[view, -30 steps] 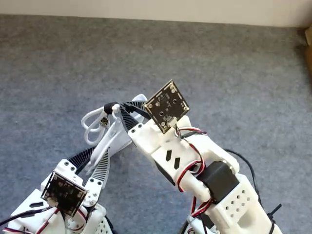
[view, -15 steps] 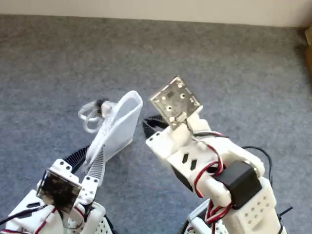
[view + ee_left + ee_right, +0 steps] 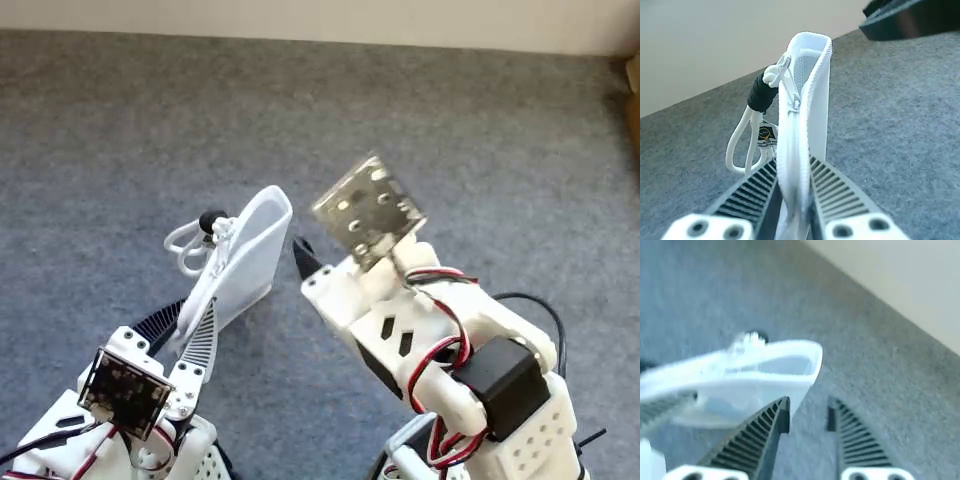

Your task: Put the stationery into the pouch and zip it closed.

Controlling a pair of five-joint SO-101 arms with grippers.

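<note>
A white pouch point(image 3: 245, 262) stands on edge, tilted up off the grey carpet, and my left gripper point(image 3: 195, 318) is shut on its near end. In the left wrist view the ribbed fingers point(image 3: 832, 187) clamp the pouch point(image 3: 812, 95) along its zipper. The zipper slider point(image 3: 774, 75) sits near the far end, with a black bead point(image 3: 760, 95) and white cord loops point(image 3: 742, 150) hanging from it. My right gripper point(image 3: 302, 258) is just right of the pouch and apart from it. It is open in the right wrist view point(image 3: 807, 420), with nothing between its fingers and the pouch point(image 3: 755, 375) beyond them.
Grey carpet point(image 3: 480, 130) covers the table all round, and a pale wall strip point(image 3: 300, 15) runs along the far edge. A dark finger of the right gripper point(image 3: 910, 20) shows in the left wrist view.
My right gripper has let go at the pouch's far end by the zipper pull and drawn back to the right. The pouch stays held by the left gripper; its cord loops still hang.
</note>
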